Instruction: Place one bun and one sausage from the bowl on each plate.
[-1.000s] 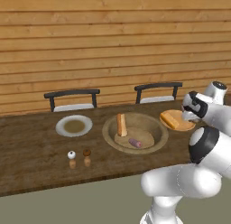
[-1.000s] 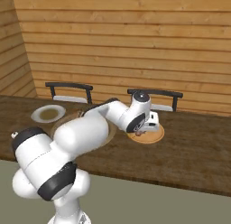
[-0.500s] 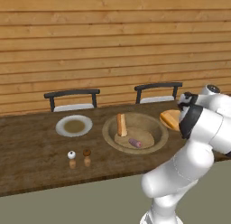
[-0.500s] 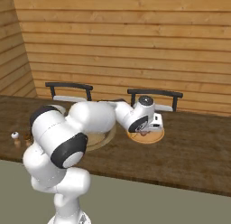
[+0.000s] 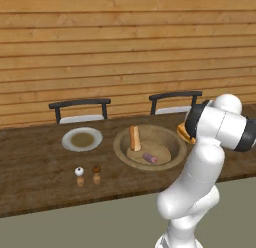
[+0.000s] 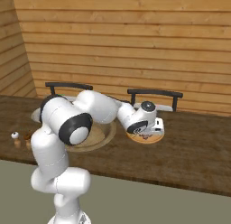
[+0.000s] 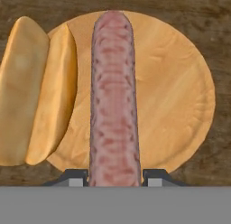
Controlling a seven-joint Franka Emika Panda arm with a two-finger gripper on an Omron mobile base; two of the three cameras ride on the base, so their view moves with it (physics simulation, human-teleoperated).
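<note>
Sausage (image 7: 113,96) clamped lengthwise in the claw (image 7: 113,177), hanging right over the orange plate (image 7: 180,96), where a bun (image 7: 34,92) already lies at nine o'clock (half overhanging the rim). So this plate looks one drop from finished. Left to do: the white-rimmed plate (image 5: 82,139) sits bare, while the bowl (image 5: 150,147) holds another bun (image 5: 134,138) and sausage (image 5: 150,158). Room looks generous: bare plate from twelve round to six, worktop (image 6: 194,146) open beyond, chairs (image 6: 155,94) well back.
</note>
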